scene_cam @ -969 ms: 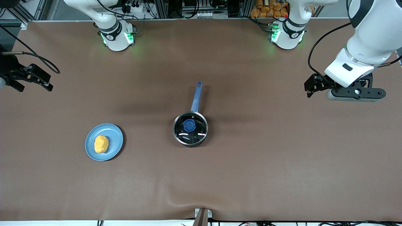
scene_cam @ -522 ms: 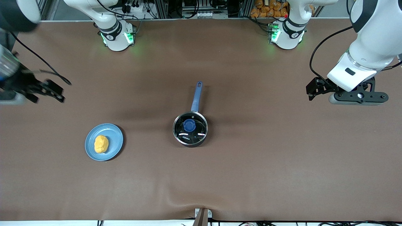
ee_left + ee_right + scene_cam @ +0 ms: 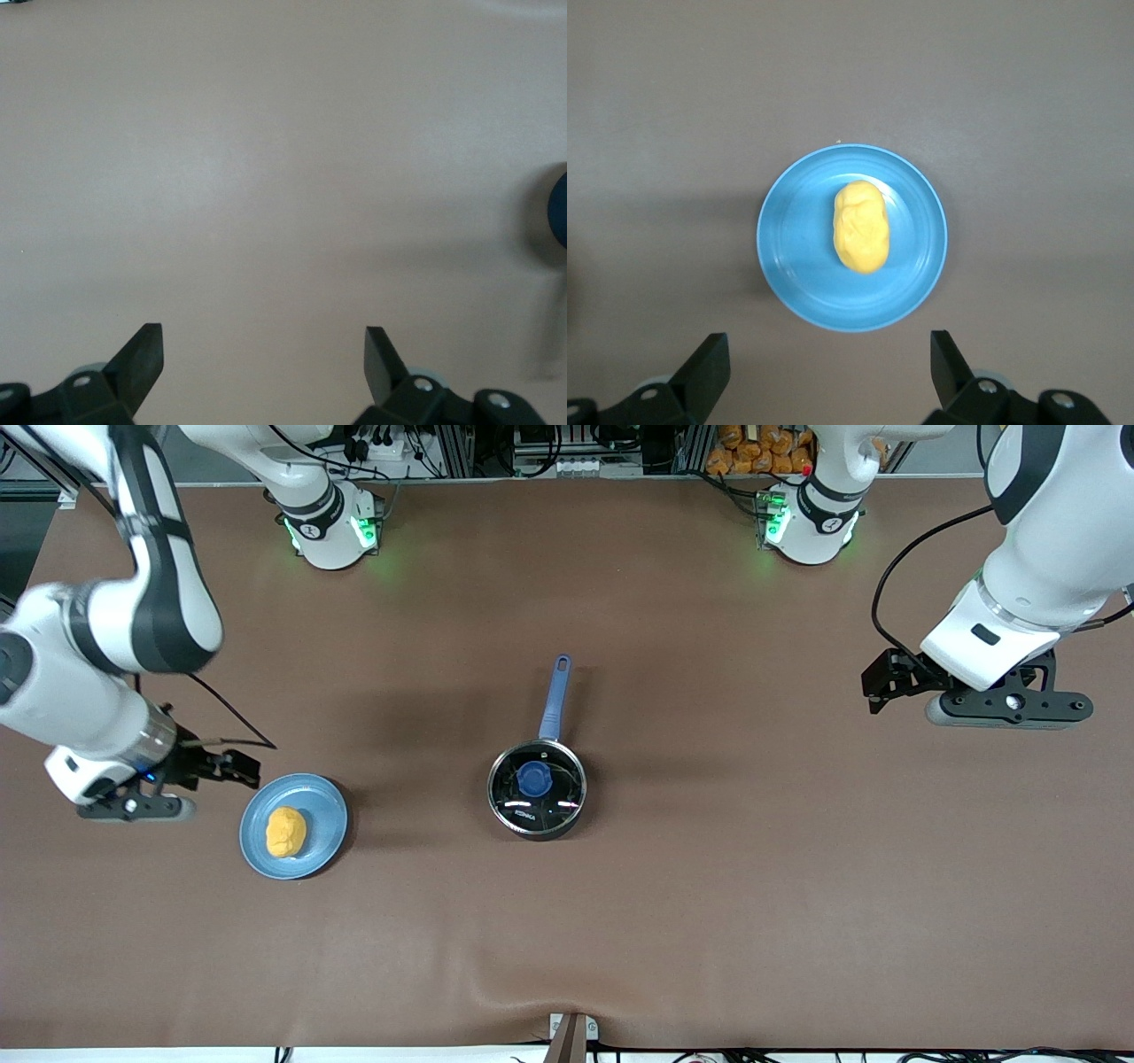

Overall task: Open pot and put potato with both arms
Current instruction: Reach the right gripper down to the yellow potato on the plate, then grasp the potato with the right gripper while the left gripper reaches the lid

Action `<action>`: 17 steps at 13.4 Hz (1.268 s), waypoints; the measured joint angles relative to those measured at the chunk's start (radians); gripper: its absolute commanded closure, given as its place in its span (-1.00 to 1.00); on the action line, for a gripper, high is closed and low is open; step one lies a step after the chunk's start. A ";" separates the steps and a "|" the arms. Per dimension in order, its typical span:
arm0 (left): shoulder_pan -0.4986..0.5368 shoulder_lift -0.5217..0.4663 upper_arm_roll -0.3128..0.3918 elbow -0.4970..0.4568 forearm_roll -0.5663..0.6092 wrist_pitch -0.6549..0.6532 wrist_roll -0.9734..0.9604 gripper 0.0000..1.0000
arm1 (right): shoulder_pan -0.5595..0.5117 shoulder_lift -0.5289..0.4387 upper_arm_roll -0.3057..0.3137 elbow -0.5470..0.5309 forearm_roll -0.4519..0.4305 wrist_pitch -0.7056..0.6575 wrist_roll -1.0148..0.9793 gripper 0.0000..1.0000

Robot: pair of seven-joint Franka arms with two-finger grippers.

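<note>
Front view is showing the whole brown counter: the potato is lying on a light-blue plate toward the right arm's end, and the pot is sitting mid-counter, at about three o'clock from the plate, its glass lid with the blue knob on and its blue handle pointing to twelve o'clock. Only this view is showing the pot whole. Right wrist view is framing the plate and potato between the right end effector, fingers apart and empty, hanging high above the counter. Left wrist view is showing bare counter under the left end effector, fingers apart, over the left arm's end. Cables and metal framing are lining the edge at twelve o'clock.
</note>
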 measured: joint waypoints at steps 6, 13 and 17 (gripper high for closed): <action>0.041 0.006 -0.001 0.003 0.000 0.000 0.002 -1.00 | -0.004 0.142 -0.004 -0.130 0.001 0.343 0.000 -1.00; 0.040 0.008 -0.010 0.008 0.000 0.000 0.002 -1.00 | -0.006 0.254 -0.005 -0.149 0.002 0.529 0.001 -1.00; 0.006 0.010 -0.007 0.008 0.000 0.000 0.000 -1.00 | -0.009 0.301 -0.006 -0.152 0.003 0.591 0.005 -0.29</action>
